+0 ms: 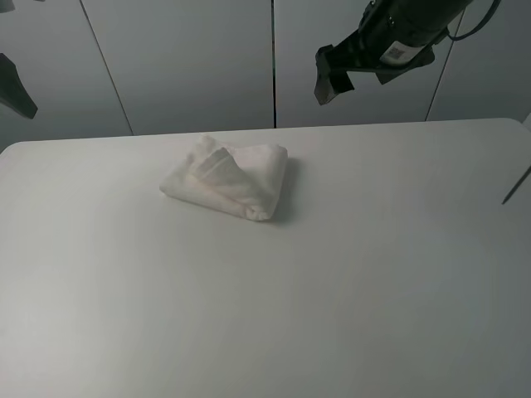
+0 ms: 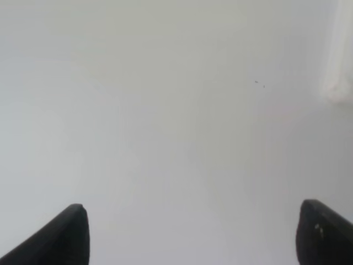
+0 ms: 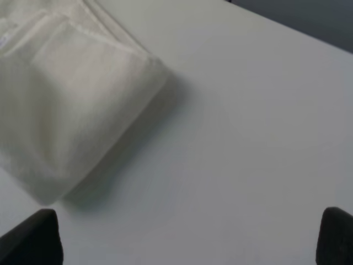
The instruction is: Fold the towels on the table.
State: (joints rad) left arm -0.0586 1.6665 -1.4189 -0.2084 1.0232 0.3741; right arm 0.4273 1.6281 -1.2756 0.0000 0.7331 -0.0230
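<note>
1. I see the towel (image 1: 228,180) lying on the table (image 1: 348,274), folded into a loose, lumpy bundle. It sits on the far half of the table, left of centre in the high view.
2. Long axis: it runs diagonally in the high view, from the far-left end down to a rounded folded end nearer the camera and to the right. A crumpled ridge of layers stands up at the far-left part.
3. Right wrist view: the towel (image 3: 71,99) shows a stitched hem along its upper fold and a rounded corner, casting a shadow on the table (image 3: 248,138).
4. Right gripper (image 1: 332,76): raised high above the table's far edge, arm coming in from the upper right, tips aimed down and left toward the towel. In its wrist view the fingers (image 3: 33,237) show well apart with nothing between them: released.
5. The towel is below the right gripper and to its left, clearly apart, no contact.
6. Left gripper (image 1: 17,91): only a dark piece shows at the left edge of the high view, raised off the table. In its wrist view the fingertips (image 2: 60,237) are spread wide over bare table (image 2: 165,138), nothing gripped.
7. A strip of the towel (image 2: 343,61) shows at the edge of the left wrist view, well apart from that gripper.
</note>
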